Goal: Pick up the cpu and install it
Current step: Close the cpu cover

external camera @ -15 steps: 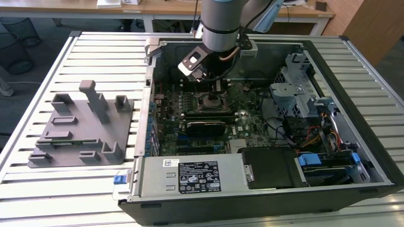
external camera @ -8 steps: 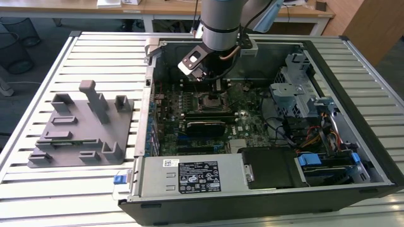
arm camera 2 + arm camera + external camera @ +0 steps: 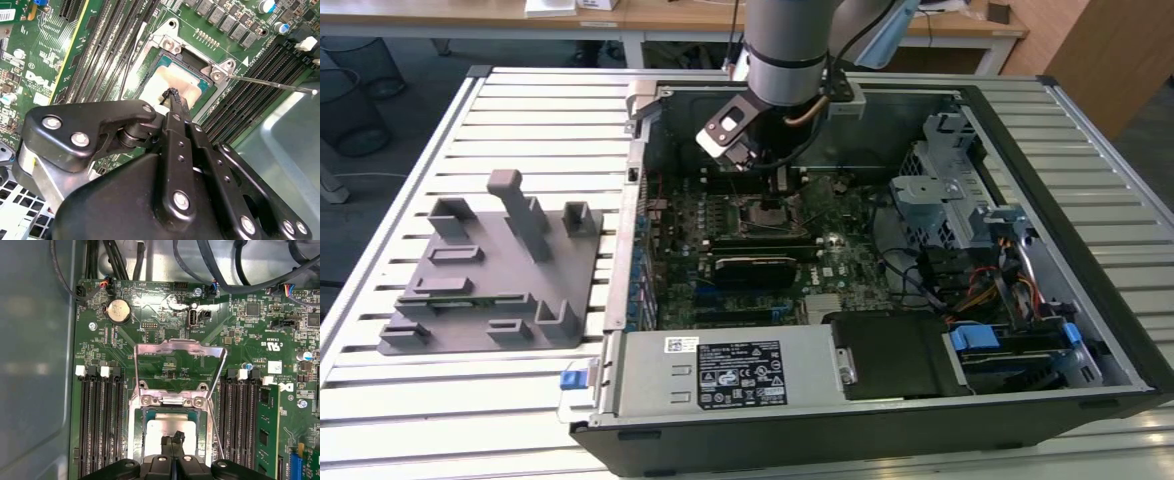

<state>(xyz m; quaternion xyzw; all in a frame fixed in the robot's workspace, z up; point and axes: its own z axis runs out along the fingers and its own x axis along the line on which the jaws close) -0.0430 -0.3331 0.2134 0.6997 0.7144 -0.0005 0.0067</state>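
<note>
Cpu (image 3: 154, 440) — lies flat in the socket (image 3: 172, 400) on the motherboard, inside the open computer case. Status, as judged: pick-up and placing look done, since the chip sits square within the socket's bounds. The retention frame is not yet closed and the lever is not latched.

Items, by size:

1. Table (image 3: 520, 110): pale metal slats, ribbed.
2. Computer case (image 3: 1121, 350): dark sheet-metal box, side panel off, cables and drive bays along the exterior view's right.
3. Fixture (image 3: 494, 280): grey moulded plastic, matt, with upright posts and shallow pockets. It stands on the table at the exterior view's left, well apart from the work.
4. Arm (image 3: 787, 50): smooth grey tube reaching down into the case.
5. Motherboard (image 3: 165, 335): green, densely printed, with rows of long black memory slots (image 3: 95, 430) either side of the socket.
6. Gripper (image 3: 173, 436): black, bolted linkage plates. Its fingers are pressed together with nothing seen between them, tips at or just above the chip's top — contact cannot be told.
7. Retention frame (image 3: 200, 347): bright stamped steel, open-centred, swung up on its hinge.
8. Lever (image 3: 270, 83): thin bare wire rod, standing free beside the socket.
9. Cpu, detail: small square, silvery-white metal lid with a dull sheen and a narrow teal-green border.
</note>
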